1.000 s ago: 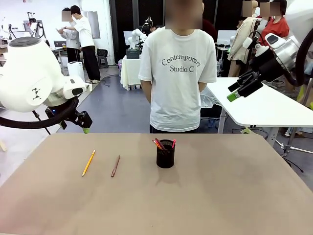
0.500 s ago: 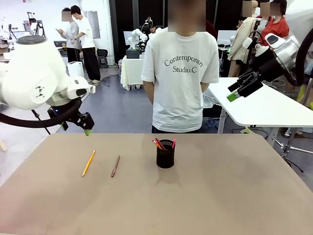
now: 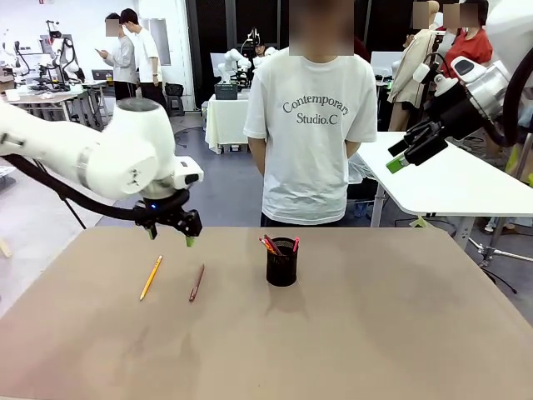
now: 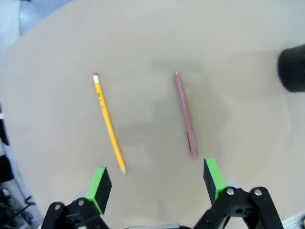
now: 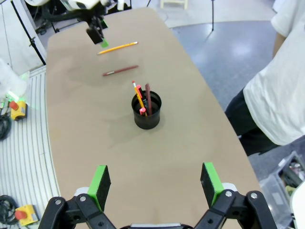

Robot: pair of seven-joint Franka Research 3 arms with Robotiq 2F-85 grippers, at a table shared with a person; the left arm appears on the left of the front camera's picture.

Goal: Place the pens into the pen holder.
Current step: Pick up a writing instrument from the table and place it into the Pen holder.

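Green pads on the left gripper point(image 3: 171, 237) stand spread as wide as they go, with nothing between them and nothing touched. It hangs some way above the brown table point(image 3: 391, 333), by the near ends of the two loose pens, with its fingers pointing down.

Seen from the left wrist, two loose pens lie flat on the table below it. The yellow pencil point(image 4: 108, 123) has its sharpened tip near one pad and its eraser end pointing away. The red-brown pen point(image 4: 185, 116) lies roughly parallel to it, with its nearer end close to the other pad. The two do not touch each other.

The black mesh pen holder point(image 3: 281, 265) stands upright near the middle of the table, well apart from the loose pair on the red-brown pen's side. Several pens point(image 5: 140, 100) in red, orange and a dark colour stand in it, leaning against the rim.

The right gripper point(image 3: 400, 157) is raised high off the table on the robot's right, jaws wide apart and empty.

A person in a white T-shirt point(image 3: 312, 125) stands at the far side, arms behind the back.
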